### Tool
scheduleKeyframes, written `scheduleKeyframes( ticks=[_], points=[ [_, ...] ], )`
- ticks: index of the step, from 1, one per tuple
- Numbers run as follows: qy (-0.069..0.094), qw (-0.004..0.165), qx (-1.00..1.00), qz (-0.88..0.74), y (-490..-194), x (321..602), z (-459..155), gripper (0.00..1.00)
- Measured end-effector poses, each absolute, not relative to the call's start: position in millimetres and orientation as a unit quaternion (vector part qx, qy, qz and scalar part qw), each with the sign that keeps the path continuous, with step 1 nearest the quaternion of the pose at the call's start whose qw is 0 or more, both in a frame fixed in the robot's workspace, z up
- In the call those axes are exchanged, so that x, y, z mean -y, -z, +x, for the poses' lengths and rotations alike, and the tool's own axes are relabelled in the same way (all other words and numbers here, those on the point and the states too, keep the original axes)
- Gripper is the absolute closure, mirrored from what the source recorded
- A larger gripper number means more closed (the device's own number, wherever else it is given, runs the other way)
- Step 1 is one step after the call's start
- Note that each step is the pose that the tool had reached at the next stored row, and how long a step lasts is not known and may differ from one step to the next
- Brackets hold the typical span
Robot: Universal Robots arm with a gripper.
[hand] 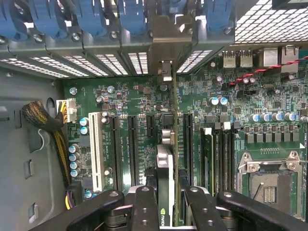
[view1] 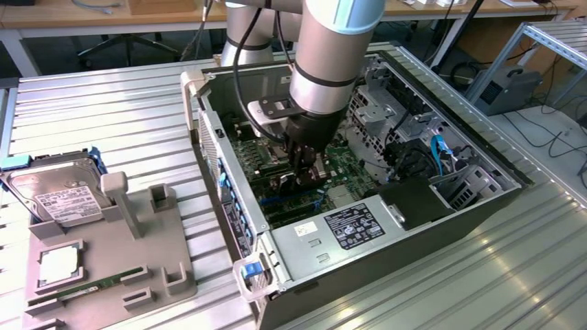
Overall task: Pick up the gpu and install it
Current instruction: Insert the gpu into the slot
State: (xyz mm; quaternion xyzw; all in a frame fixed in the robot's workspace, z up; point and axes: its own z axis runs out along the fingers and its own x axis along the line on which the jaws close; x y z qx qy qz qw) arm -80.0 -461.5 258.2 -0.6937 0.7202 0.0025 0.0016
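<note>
Down inside the open computer case (view1: 431, 240) with the end effector (hand: 167, 195), black jointed fingers (hand: 144, 207) clamped on the gpu (hand: 165, 163). Held edge-on between them: a thin dark card, pale strip, green logo, standing over the glossy green motherboard (hand: 139, 101) beside long black slots (hand: 115, 149). Blue plastic latches (hand: 130, 17) along the perforated grey metal wall.

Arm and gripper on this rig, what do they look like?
Arm: silver-grey tubular links, light-blue joint cap, black band, black cable running alongside. Gripper: black, with a pale grey block on the wrist above it; its fingers are black linkage bars with round pivot pins.
</note>
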Motion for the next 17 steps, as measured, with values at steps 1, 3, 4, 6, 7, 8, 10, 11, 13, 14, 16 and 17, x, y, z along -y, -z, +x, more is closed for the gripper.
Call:
scheduleKeyframes(
  ticks=[1,3,4,6,7,8,10,11,13,14,16,17],
  points=[
    [-0.002,0.001,-0.72,-0.694,-258.9,461.6,-80.0,0.73],
    [-0.003,0.002,-0.72,-0.694,-260.1,461.5,-80.0,0.73],
    [-0.004,0.003,-0.72,-0.694,-260.3,461.6,-80.0,0.73],
    [-0.009,0.008,-0.72,-0.694,-260.2,461.5,-80.0,0.73],
    [-0.009,0.008,-0.72,-0.694,-260.1,461.5,-80.0,0.73],
    [-0.009,0.008,-0.72,-0.694,-260.0,461.6,-80.0,0.73],
    [-0.008,0.007,-0.72,-0.694,-259.9,461.7,-79.9,0.73],
    [-0.007,0.007,-0.72,-0.694,-260.0,461.7,-79.9,0.73],
    [-0.005,0.005,-0.72,-0.694,-259.9,461.7,-79.9,0.73],
    [-0.005,0.005,-0.72,-0.694,-260.0,461.7,-79.9,0.73],
    [-0.004,0.004,-0.72,-0.694,-260.0,461.7,-80.0,0.73],
    [-0.004,0.004,-0.72,-0.694,-258.8,461.6,-80.2,0.73]
  ],
)
